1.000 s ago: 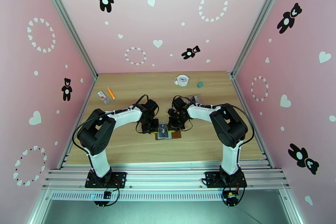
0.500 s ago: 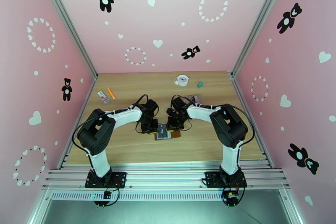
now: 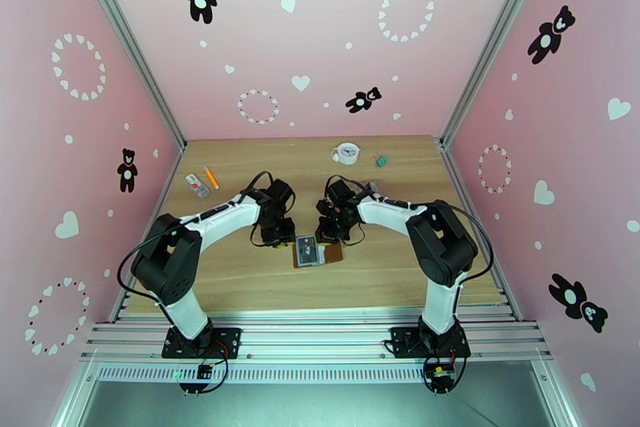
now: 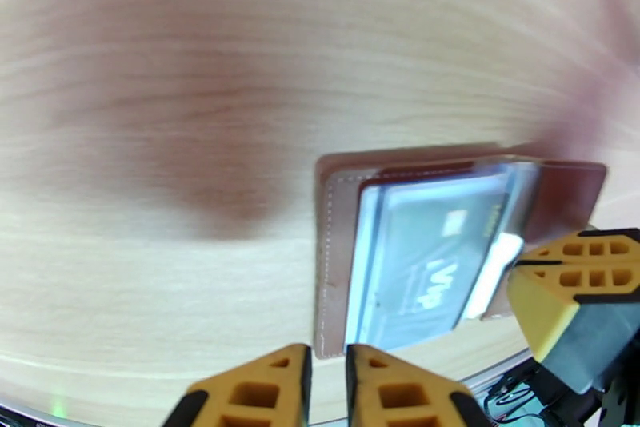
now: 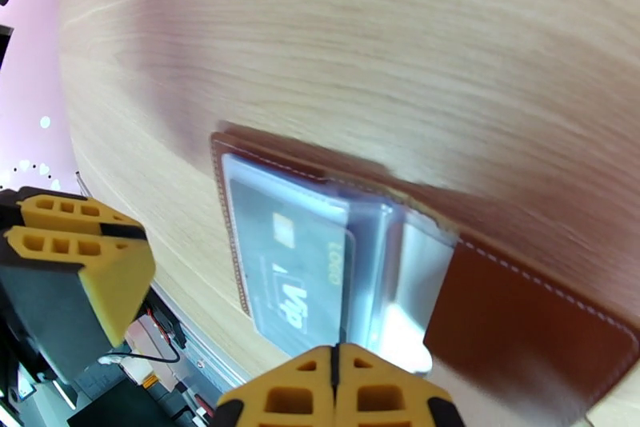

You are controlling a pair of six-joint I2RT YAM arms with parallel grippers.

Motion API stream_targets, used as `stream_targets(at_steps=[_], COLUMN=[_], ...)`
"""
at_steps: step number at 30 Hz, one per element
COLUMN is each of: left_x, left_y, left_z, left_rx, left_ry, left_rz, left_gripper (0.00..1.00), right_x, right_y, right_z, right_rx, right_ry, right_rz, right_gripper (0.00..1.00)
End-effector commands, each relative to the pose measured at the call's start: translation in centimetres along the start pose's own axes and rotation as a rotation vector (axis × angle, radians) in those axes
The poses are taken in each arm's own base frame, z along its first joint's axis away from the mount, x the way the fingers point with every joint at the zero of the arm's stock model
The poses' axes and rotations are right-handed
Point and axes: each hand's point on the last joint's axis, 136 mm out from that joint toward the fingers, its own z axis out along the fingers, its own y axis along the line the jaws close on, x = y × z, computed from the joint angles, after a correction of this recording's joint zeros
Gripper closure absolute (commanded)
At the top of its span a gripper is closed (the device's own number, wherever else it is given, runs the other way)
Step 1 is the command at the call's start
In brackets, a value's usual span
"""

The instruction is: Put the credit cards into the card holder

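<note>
The holder (image 3: pixel 334 253) lay open and flat on the desk (image 3: pixel 240 285), about midway between the left and the right edge and a little nearer to the near edge than to the far one. A dark card (image 3: pixel 306 249) with the word "Vip" sat in a clear pocket (image 5: pixel 400 253) on the left half of the holder. The right half was bare brown leather. In the left wrist view the card reached almost to the stitched left edge of the holder. The picture was blurred there, so I could not tell if a second card lay under it.

Your left fingers (image 4: pixel 360 377) stood just beside the left edge of the holder, apart from it. They were parted by a narrow gap and they grasped nothing. Your right fingers (image 5: pixel 336 385) were at the far side of the holder, over it. They were clenched, pad against pad, with nothing between them. Whether their tips touched the pocket or the leather, I could not tell.

Near the far edge of the desk stood a white round thing (image 3: pixel 346 153), with a small green thing (image 3: pixel 382 159) just beside it on the right. Near the left edge lay an orange pen (image 3: pixel 211 177) and a small white packet (image 3: pixel 197 185), close together.
</note>
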Motion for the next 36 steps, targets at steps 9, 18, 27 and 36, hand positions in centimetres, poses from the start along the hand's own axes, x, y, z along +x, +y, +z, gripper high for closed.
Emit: stream_targets(at_steps=[9,18,27,36], left_x=[1.2,1.1,1.4,1.7], left_y=[0.1,0.2,0.7,1.1], left_z=[1.9,2.9,3.1,3.3], left_rx=[0.082,0.09,0.079,0.069], left_ry=[0.043,0.049,0.053,0.059], left_rz=[-0.009,-0.029,-0.027,-0.027], left_gripper=[0.85,0.88,0.87,0.86], right_x=[-2.2,1.1,2.3,2.5], right_y=[1.3,2.2,0.4,-0.3], right_z=[-6.3,-0.5,1.8,2.8], right_rx=[0.132,0.096,0.136,0.146], right_ry=[-0.065,0.076,0.13,0.153], right_rz=[-0.06,-0.035,-0.01,0.001], right_gripper=[0.85,0.97,1.0,1.0])
